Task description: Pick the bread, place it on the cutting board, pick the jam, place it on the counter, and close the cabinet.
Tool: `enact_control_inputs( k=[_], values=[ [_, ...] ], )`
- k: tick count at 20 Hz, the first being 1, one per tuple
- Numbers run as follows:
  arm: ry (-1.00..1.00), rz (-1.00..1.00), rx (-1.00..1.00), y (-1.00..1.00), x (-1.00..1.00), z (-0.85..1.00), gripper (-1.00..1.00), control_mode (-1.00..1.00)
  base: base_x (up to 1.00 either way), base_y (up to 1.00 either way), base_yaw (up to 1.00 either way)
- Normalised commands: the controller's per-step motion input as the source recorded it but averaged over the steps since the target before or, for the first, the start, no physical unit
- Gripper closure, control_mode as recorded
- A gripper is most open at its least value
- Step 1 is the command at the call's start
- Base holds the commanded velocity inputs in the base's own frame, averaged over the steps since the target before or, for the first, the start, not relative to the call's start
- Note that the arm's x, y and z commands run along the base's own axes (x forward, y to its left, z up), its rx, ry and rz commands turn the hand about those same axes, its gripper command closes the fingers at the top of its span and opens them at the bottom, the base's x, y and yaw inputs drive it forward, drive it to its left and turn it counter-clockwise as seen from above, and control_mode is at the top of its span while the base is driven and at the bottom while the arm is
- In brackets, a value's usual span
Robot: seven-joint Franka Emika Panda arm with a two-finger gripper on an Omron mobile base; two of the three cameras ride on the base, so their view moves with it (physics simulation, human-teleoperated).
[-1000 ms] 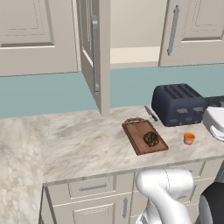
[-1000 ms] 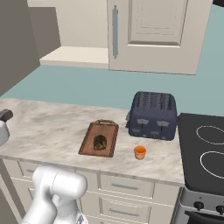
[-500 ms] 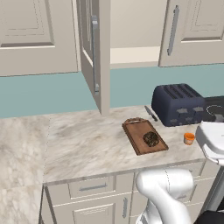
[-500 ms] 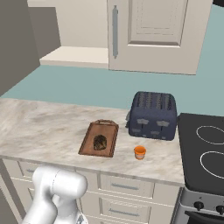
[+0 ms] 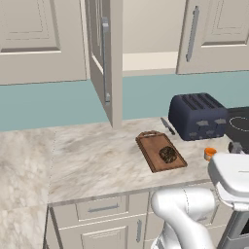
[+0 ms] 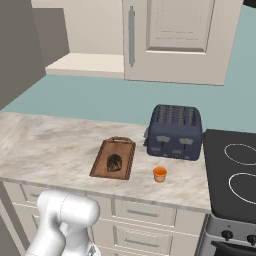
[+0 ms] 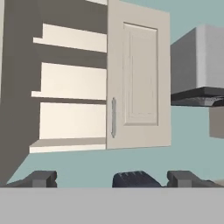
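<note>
Nothing on the counter (image 6: pixel 60 145) moved — gripper (image 7: pixel 111 178) spread wide, empty, facing the open cabinet (image 7: pixel 138 81) ahead.

The gripper's (image 7: pixel 111 179) finger tips are cut off at six o'clock in the hand view, and the jam's (image 5: pixel 210 153) lower right edge hides behind the arm in the left base view.

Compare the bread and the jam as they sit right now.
The bread is a dark brown, lumpy loaf; the jam is a smooth orange jar. The bread looks bigger than the jam. The bread lies on the cutting board; the jam stands upright on the counter. Neither is touched by the arm.
</note>
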Motion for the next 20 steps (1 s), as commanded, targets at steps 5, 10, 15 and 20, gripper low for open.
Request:
enact_control_inputs(
  k=[5,10,15,20],
  values=[
    [0.0,0.05,0.0,0.25,-0.16,-0.03,-1.0,-1.0,0.0,0.0,0.0],
    [0.0,0.12,0.0,0.32,-0.01,0.0,-1.0,-1.0,0.0,0.0,0.0],
    [0.0,0.13,0.0,0.36,0.0,0.0,-1.0,-1.0,0.0,0.0,0.0],
    [0.0,0.12,0.0,0.36,0.0,-0.03,-1.0,-1.0,0.0,0.0,0.0]
  ],
)
